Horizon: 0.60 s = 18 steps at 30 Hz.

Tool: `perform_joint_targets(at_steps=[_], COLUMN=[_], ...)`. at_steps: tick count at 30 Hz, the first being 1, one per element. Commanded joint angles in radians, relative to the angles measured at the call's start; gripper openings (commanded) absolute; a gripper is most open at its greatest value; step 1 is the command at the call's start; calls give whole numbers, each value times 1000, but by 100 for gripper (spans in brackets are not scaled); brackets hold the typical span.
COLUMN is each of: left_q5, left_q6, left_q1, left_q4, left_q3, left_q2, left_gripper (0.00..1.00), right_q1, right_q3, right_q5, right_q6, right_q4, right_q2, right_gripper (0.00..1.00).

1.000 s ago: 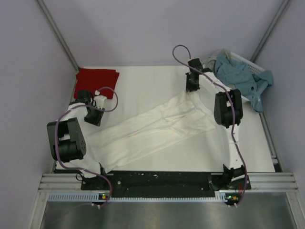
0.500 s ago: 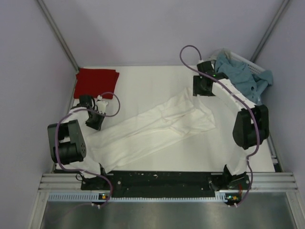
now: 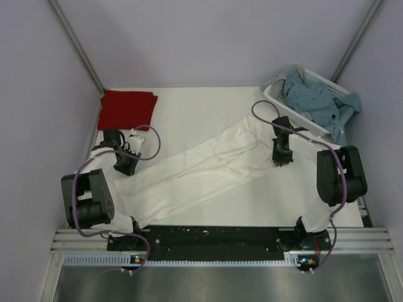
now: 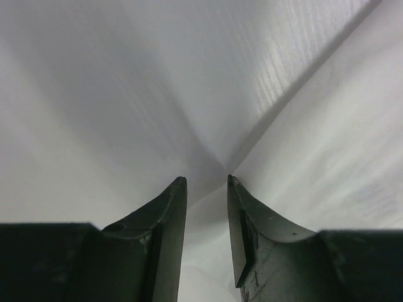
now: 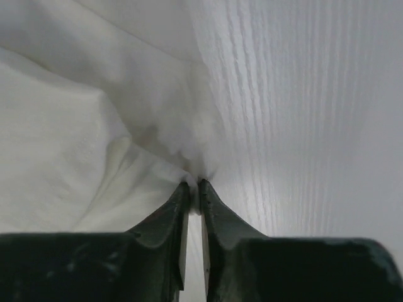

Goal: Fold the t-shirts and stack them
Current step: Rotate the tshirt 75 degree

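Left tool (image 4: 203,184): two dark, curved, matte fingers standing a narrow gap apart. I see a fold of smooth white cloth just beyond the open tips, with creases fanning outward from them.

Right tool (image 5: 194,184): jaws almost together, nipping a small tuft of soft, rumpled white knit at the tips. Beside it is bare bench with a fine ridged grain.

Only the right grip is on the white t-shirt (image 3: 201,170). It is pulled into a long, narrow, wrinkled band running diagonally across the bench (image 3: 208,104) from near the left edge toward the right edge. Faint seam lines show mid-length.

The dark red t-shirt (image 3: 128,107) lies flat at the far left corner as a roughly square folded piece, apart from the white one.

Far right corner: a white slotted plastic basket (image 3: 275,100) holding a crumpled blue-grey cloth (image 3: 315,97).
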Motion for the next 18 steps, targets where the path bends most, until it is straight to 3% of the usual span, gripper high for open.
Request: perform_joint_targets(at_steps=[1,5,9,15,18], left_q5=[92,185,130,57,63], left_q6=[39,70,81,108,126], left_q1=[-1,-10,-93,-418,-548], left_q4=[-60,-108,-79,-54,-82], left_q3=[14,22,-26,-159,-193], left_q2=[-92,-92,-60,-26,-26], left_gripper=[39,44,44,41,39], right_q1=[4,2,4,2,4], right_q3=[145,457,879,1300,1367], right_q5=[-16,-7,1,5,47], right_q6=[-49,-145,-190,-257,-287], right_q4=[104,83,-29,-120,-112], right_q2=[110,294,524,764,790], right_gripper=[2,0,0,2,18])
